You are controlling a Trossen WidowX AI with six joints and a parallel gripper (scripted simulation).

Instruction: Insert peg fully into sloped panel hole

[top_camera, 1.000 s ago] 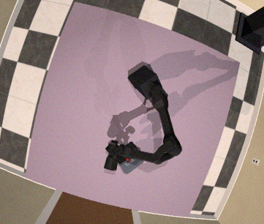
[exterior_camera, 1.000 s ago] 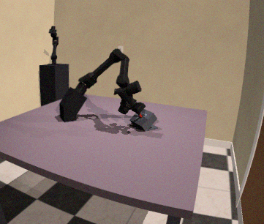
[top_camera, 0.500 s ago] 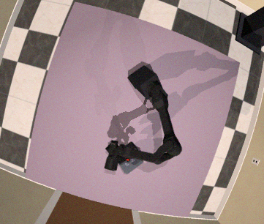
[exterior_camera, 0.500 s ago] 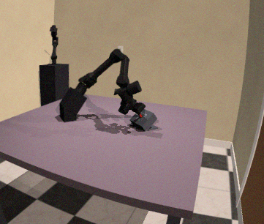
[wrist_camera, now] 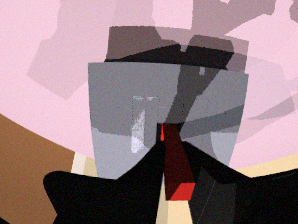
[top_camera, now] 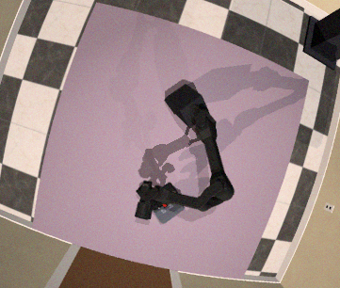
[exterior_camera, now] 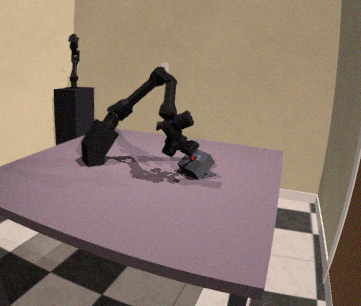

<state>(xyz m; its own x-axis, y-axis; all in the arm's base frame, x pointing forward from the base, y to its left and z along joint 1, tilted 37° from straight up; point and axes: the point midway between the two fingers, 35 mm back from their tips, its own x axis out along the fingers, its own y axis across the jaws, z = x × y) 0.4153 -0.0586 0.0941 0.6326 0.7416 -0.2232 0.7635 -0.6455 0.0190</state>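
A grey sloped panel (wrist_camera: pixel 166 119) sits on the purple table, also seen from above (top_camera: pixel 168 213) and from the side (exterior_camera: pixel 198 164). My gripper (wrist_camera: pixel 171 147) is shut on a red peg (wrist_camera: pixel 176 163), which points down at the panel's face. The peg's far tip meets the panel at about its middle, where the hole is; the hole itself is partly hidden by the peg. The peg shows as a small red spot in the overhead view (top_camera: pixel 165 205) and in the side view (exterior_camera: pixel 192 158). How deep the tip sits I cannot tell.
The arm's dark base (exterior_camera: pixel 96 142) stands on the table to the left of the panel. A black pedestal (exterior_camera: pixel 73 112) stands behind the table. The table's near edge lies close to the panel in the overhead view.
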